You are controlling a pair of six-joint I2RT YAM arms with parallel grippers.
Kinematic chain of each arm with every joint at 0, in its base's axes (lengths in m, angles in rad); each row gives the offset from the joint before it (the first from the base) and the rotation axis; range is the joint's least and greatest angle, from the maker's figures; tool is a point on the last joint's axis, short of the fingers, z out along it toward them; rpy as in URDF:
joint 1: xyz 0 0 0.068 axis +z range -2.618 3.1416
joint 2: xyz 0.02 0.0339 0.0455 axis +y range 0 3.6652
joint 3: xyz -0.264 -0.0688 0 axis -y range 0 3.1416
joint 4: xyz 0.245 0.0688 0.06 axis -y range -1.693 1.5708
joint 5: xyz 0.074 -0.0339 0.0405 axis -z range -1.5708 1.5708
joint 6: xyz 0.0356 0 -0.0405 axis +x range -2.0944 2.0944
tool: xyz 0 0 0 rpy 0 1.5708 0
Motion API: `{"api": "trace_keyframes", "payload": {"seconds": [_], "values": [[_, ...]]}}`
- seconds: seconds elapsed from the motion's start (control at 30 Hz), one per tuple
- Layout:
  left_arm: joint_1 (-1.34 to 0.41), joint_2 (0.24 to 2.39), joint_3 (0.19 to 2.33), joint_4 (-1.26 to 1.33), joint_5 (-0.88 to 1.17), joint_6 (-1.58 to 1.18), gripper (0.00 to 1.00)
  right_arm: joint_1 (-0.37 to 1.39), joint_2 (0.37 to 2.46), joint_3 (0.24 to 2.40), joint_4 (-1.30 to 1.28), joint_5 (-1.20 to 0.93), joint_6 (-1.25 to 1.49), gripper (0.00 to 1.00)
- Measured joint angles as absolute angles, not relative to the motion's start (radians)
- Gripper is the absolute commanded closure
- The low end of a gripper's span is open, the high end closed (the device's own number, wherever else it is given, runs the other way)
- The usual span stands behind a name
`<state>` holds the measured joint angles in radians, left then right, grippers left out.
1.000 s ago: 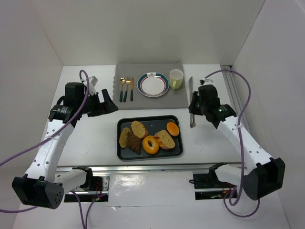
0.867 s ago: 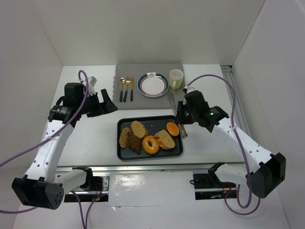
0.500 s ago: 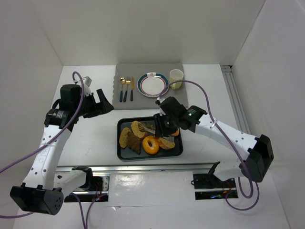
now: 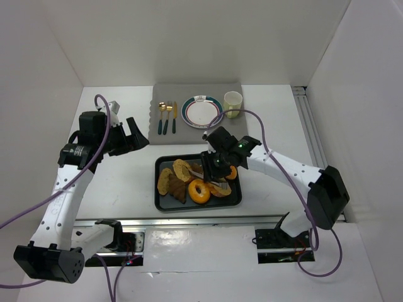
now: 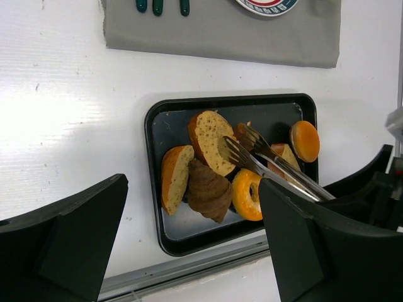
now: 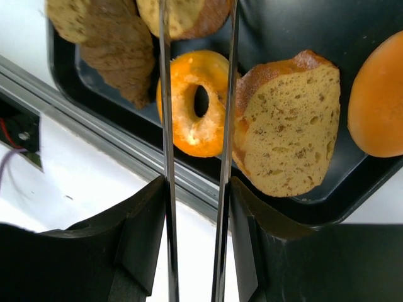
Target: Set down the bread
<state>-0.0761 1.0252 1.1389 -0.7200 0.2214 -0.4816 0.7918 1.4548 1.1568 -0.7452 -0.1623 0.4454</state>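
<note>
Nearest, metal rail (image 4: 189, 223) along the table's front edge, black tray (image 4: 198, 208) just behind it. No readable writing anywhere; a small tag (image 4: 201, 97) sits on the plate's far rim, print too small to read

On the tray, front to back: orange bagel (image 4: 199, 190) at the front middle, dark brown croissant-shaped piece (image 4: 177, 187) to its left, tan slice (image 4: 164, 181) at the left end, another seeded slice (image 4: 220, 188) right of the bagel, orange bun (image 4: 230, 171) in the back right corner, partly hidden by the arm

Right gripper (image 4: 217, 165) low over the tray, jaws around the middle of metal tongs (image 5: 264, 160). Tong arms apart, running over the bagel and the right slice toward the oval bread slice (image 4: 183, 170) at the back left-middle of the tray. That slice lies flat, pale speckled crumb up, brown crust round the edge, resting against the croissant piece. In the left wrist view one tong tip is over its right edge, the other over a brown piece just beside it; cannot tell if they touch

Left gripper (image 4: 137, 133) up over bare table left of the tray, jaws wide apart, holding nothing

Farther back, grey placemat (image 4: 230, 131) with gold cutlery with dark handles (image 4: 167, 117) on its left, plate (image 4: 201, 114) with teal and red rim in the middle, pale green cup (image 4: 233, 104) at the right
</note>
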Motion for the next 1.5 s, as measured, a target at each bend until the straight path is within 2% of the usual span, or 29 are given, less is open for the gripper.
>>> {"api": "trace_keyframes", "payload": {"seconds": [0.07, 0.2, 0.4, 0.93, 1.13, 1.3, 1.5], "values": [[-0.076, 1.025, 1.139, -0.721, 0.22, -0.482, 0.02, 0.791, 1.482, 1.157, -0.747, -0.174, 0.433, 0.5], [-0.076, 1.025, 1.139, -0.726, 0.214, -0.482, 0.02, 0.787, 1.502, 1.158, -0.755, -0.188, 0.406, 0.59], [-0.076, 1.031, 1.139, -0.727, 0.214, -0.481, 0.02, 0.76, 1.501, 1.184, -0.781, -0.191, 0.374, 0.81], [-0.076, 1.051, 1.139, -0.728, 0.214, -0.476, 0.02, 0.683, 1.418, 1.382, -0.955, -0.117, 0.318, 0.85], [-0.076, 1.072, 1.139, -0.727, 0.215, -0.476, 0.02, 0.572, 1.431, 1.468, -0.928, -0.109, 0.299, 0.86], [-0.075, 1.076, 1.122, -0.709, 0.234, -0.471, 0.03, 0.464, 1.556, 1.536, -0.805, -0.111, 0.293, 0.86], [-0.091, 1.167, 1.027, -0.693, 0.24, -0.447, 0.1, 0.379, 1.815, 1.645, -0.664, -0.141, 0.299, 0.86]]}}
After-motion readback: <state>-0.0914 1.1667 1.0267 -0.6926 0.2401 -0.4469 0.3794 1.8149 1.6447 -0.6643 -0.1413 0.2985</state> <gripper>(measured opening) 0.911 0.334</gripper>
